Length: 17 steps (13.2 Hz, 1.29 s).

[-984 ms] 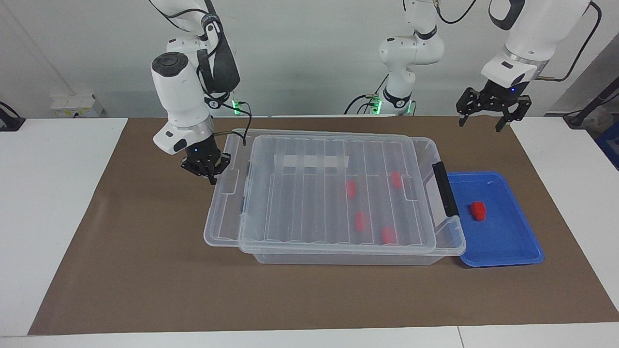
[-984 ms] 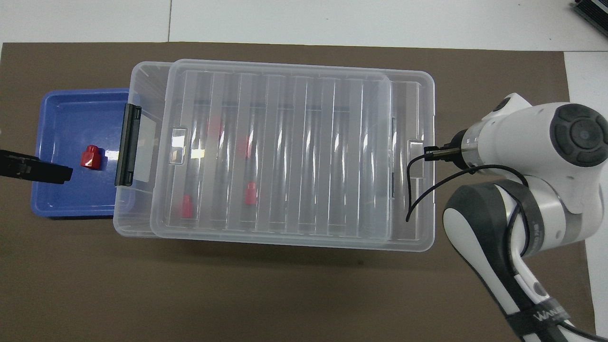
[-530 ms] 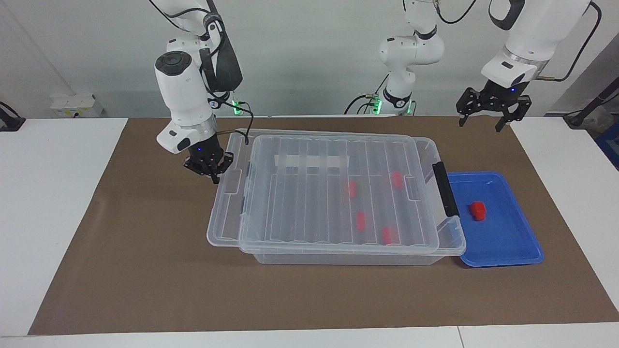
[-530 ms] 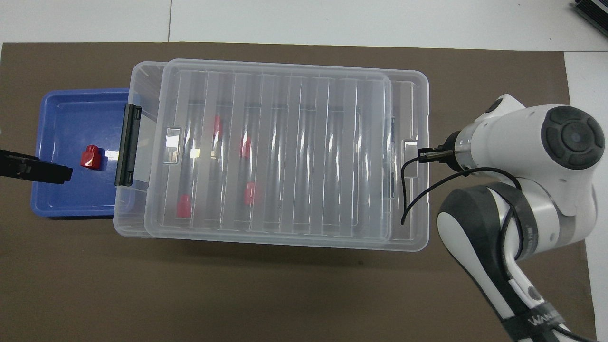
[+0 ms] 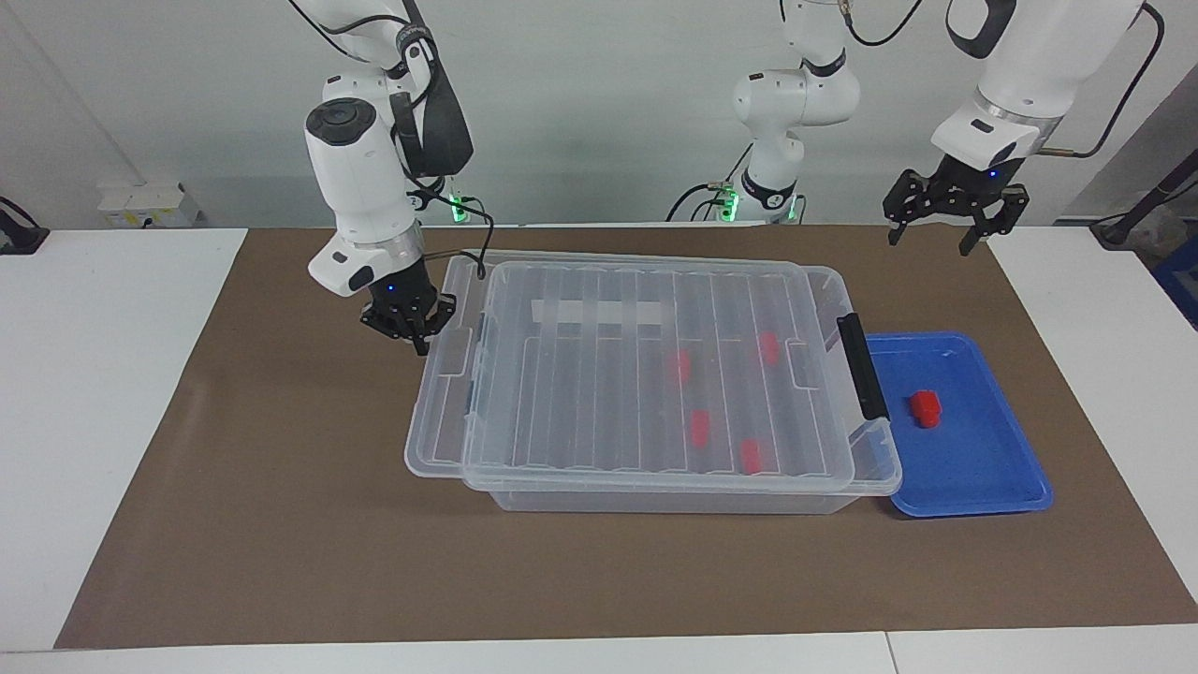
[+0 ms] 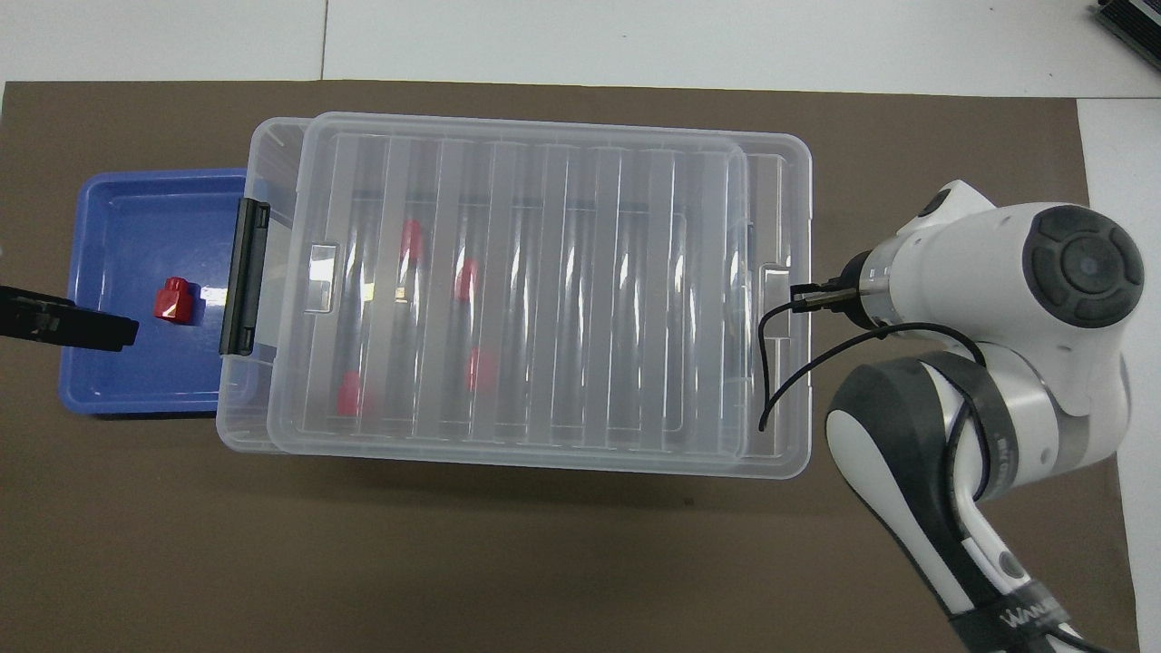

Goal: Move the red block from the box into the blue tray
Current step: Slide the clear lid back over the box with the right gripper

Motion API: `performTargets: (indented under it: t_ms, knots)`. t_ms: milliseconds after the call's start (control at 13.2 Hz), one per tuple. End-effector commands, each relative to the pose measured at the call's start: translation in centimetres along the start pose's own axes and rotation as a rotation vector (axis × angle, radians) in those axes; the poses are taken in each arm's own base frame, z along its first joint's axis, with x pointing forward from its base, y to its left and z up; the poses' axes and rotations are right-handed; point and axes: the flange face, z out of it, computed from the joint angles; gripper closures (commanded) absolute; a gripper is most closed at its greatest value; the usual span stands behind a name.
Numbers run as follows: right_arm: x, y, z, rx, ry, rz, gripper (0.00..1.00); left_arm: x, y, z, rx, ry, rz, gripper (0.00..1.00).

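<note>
Right pincer (image 5: 412,329) is sitting clenched against the lid (image 5: 655,374), which is lying at nine o'clock from it overhead, long axis three-to-nine. Red block (image 5: 926,408) is resting in the blue tray (image 5: 983,468); left pincer (image 5: 945,229) is waiting, released.

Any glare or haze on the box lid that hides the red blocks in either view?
Overhead view: bright streaks of glare run along the lid ribs, and the four blocks under it read as soft, hazy red patches. Facing view: little glare, though those blocks stay blurred through the lid. The red block in the blue tray is crisp in both, with a white glint on the tray beside it.
</note>
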Motion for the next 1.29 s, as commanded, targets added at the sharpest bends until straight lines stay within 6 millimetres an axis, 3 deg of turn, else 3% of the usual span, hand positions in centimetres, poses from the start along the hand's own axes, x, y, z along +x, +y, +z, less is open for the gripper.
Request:
performTargets:
  t_ms: [0,681,1211]
  knots:
    - [-0.3,-1.8,-0.2,0.035,0.036,-0.002,1.0,-0.6,0.0,-0.6,-0.011,0.002,-0.014,0.0]
    - [-0.6,-4.5,0.4,0.045,0.037,-0.046,1.0,-0.7,0.0,-0.5,-0.011,0.0,-0.014,0.0]
    - [-0.5,-4.8,0.6,0.063,0.032,-0.036,1.0,-0.7,0.0,-0.5,-0.011,0.0,-0.014,0.0]
